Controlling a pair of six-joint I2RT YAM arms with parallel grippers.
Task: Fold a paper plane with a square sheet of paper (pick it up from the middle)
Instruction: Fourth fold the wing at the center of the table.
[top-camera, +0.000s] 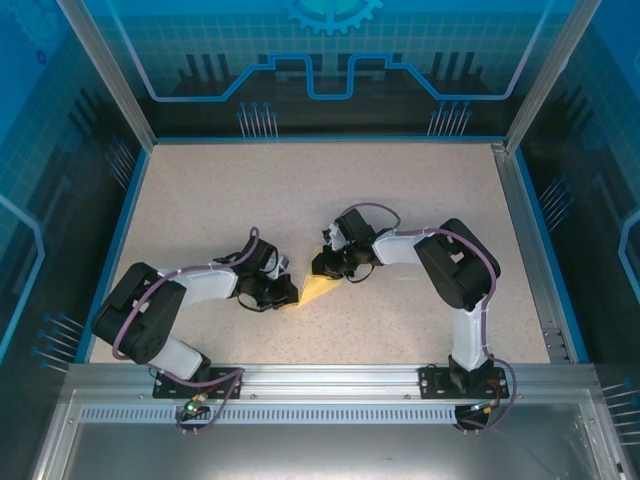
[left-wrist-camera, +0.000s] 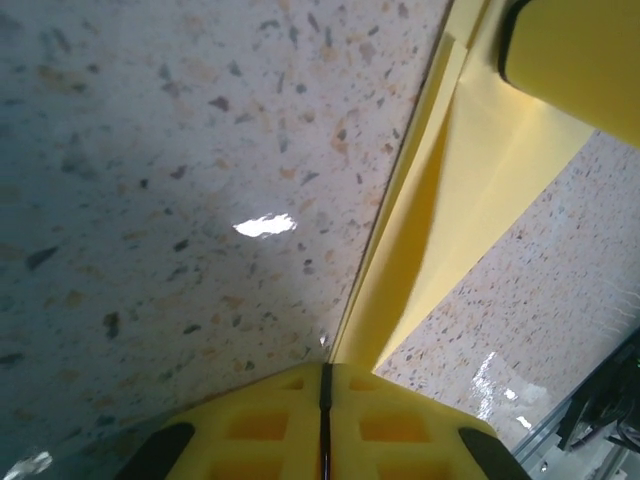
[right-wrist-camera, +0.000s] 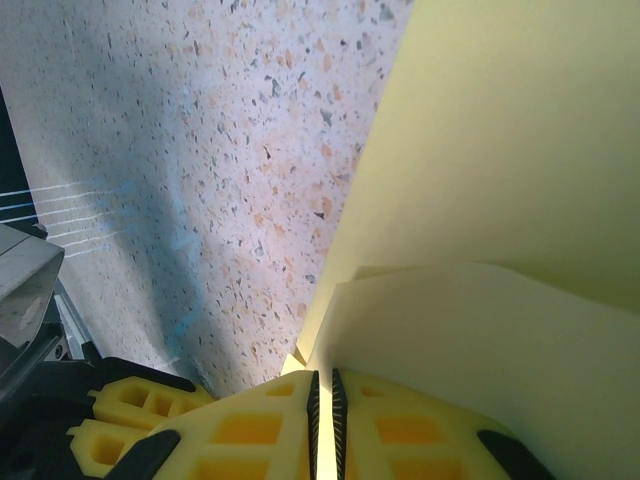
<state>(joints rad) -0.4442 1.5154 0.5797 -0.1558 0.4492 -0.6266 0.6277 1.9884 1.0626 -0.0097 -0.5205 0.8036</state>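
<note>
Table (top-camera: 200, 200), overhead: folded yellow paper (top-camera: 320, 291) lies mid-table, between both arms. Wrist views add the grip detail. Left gripper (left-wrist-camera: 324, 385) has its fingers pressed together on the paper's edge. Right gripper (right-wrist-camera: 322, 390) pinches a corner with stacked layers.

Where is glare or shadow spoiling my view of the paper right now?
Left wrist: several white glare spots on the table, shadow darkening its lower left, the paper well lit. Right wrist: a bluish shadow band down the table, paper evenly lit. Top external: no glare, but the paper looks small.
</note>
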